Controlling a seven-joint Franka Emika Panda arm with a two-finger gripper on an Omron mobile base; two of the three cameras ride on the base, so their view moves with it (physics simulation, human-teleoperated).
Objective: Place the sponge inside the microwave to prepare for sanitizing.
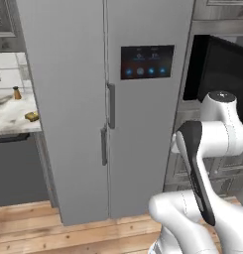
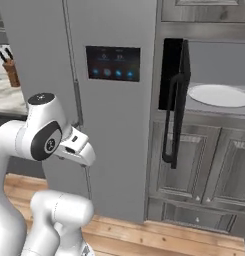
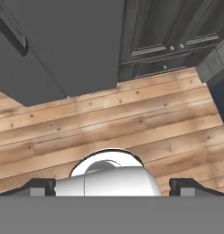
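**Sponge far left, oven open on the right**

The fridge stands mid-frame. At upper right the microwave hangs open, turntable bare. The sponge lies on the counter at middle left, well apart from the arm. The gripper points floorward, fingers spread wide, empty. Best drive left first, then reach.

At the left edge of your left base view the sponge lies on the counter, shaker bottle behind it. The fridge fills centre frame; the microwave stands open at upper right.
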